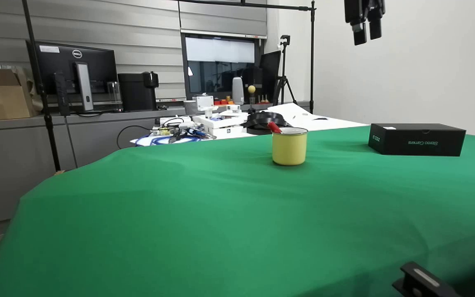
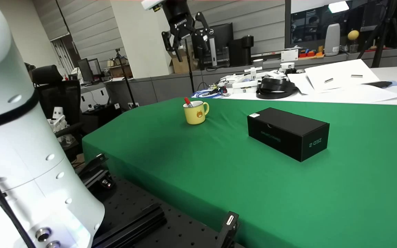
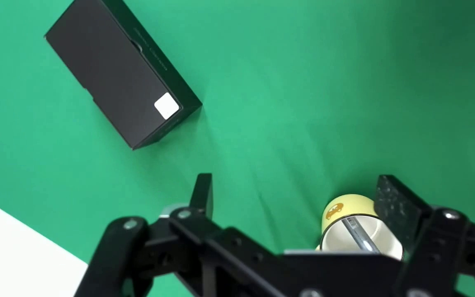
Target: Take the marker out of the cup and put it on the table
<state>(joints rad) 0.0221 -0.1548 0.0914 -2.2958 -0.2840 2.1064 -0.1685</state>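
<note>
The pale-yellow cup [image 1: 289,149] stands upright on the green-covered table [image 1: 179,222]; it is also in an exterior view [image 2: 194,115], its handle to the right. The marker [image 1: 275,127] leans inside the cup, its red end above the rim; the red end also shows in an exterior view [image 2: 187,101]. In the wrist view the cup [image 3: 353,205] is at the lower right, the marker's grey body [image 3: 360,234] inside it; the gripper hides the red end. My gripper [image 3: 297,178] is open and empty, high above the table in both exterior views [image 1: 368,36] [image 2: 190,59].
A black rectangular box [image 2: 288,134] lies on the table, apart from the cup; it is at the upper left in the wrist view [image 3: 109,70]. A white desk with cables and parts [image 2: 246,81] adjoins the table's far side. A monitor [image 1: 74,68] stands behind.
</note>
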